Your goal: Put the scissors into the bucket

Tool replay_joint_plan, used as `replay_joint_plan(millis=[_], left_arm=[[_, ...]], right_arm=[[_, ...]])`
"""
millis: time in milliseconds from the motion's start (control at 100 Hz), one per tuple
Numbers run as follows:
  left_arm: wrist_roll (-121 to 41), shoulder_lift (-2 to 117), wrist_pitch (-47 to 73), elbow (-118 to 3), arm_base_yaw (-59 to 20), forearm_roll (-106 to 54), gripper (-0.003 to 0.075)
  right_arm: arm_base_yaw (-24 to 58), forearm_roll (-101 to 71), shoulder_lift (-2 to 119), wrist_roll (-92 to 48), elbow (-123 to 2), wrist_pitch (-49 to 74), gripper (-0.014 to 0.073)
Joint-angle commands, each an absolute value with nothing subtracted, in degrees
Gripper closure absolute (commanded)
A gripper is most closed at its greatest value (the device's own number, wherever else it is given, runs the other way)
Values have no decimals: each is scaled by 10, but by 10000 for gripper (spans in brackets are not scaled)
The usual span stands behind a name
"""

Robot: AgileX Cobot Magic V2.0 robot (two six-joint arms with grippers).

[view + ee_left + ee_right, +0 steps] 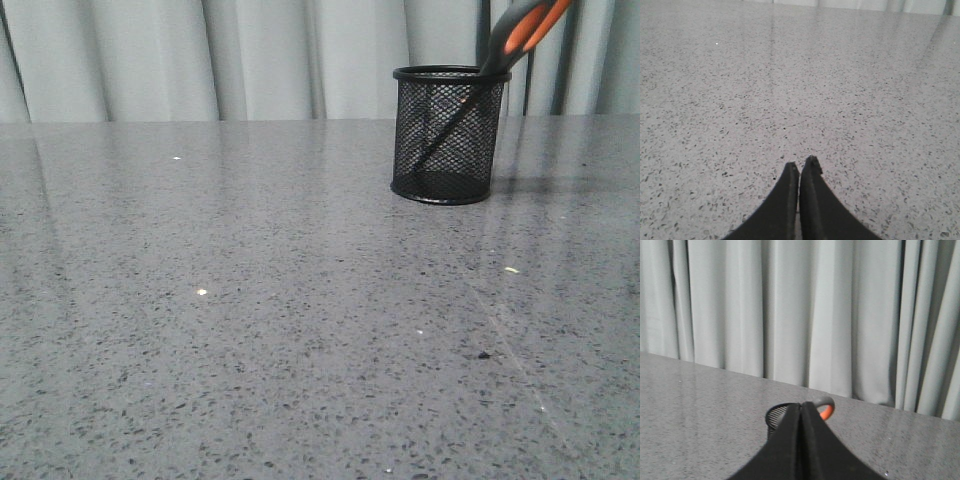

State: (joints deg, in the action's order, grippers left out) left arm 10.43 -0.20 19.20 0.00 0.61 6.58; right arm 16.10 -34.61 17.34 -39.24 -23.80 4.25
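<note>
The scissors (523, 35) already stand in the bucket (447, 135), blades down inside the mesh, handles leaning over the rim. In the right wrist view, the right tool (801, 407) has its fingers pressed together on nothing, with the bucket just beyond its tips. The left tool (800, 167) is likewise closed and empty over the bare surface (840, 90). What seems left is a clean retreat: the right tool should avoid nudging the handles or tipping the bucket.
</note>
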Motion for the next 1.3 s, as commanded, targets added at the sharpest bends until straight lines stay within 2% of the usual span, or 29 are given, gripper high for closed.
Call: replay_joint_plan(millis=[0,190,250,300,370,400,440,600,650,770,840,940,1290], left_arm=[[110,-17,166,23,7,66,740],[110,-17,166,23,7,66,740],[110,-17,166,23,7,66,740],[110,-17,166,23,7,66,740],[110,-17,166,23,7,66,740],[110,-17,166,23,7,66,740],[110,-17,166,23,7,66,740],[110,-17,166,23,7,66,740],[110,-17,166,23,7,66,740],[110,-17,165,23,7,66,740],[110,-17,164,23,7,66,740],[110,-17,164,23,7,66,740],[110,-17,164,23,7,66,740]], right_arm=[[163,-351,177,-396,-223,-32,638],[163,-350,180,-396,-170,-42,638],[163,-304,180,-374,-153,-44,638],[163,-178,180,-256,-137,-49,638],[157,105,169,72,-109,-46,638],[151,152,161,161,-95,-42,638],[139,184,142,210,-71,-39,638],[77,117,52,191,13,-29,638],[58,89,28,141,8,34,638],[16,-39,-11,-57,11,88,638],[-2,-48,-18,-109,11,123,638],[-7,-48,-18,-124,11,171,638],[-7,-46,-18,-124,11,167,638]])
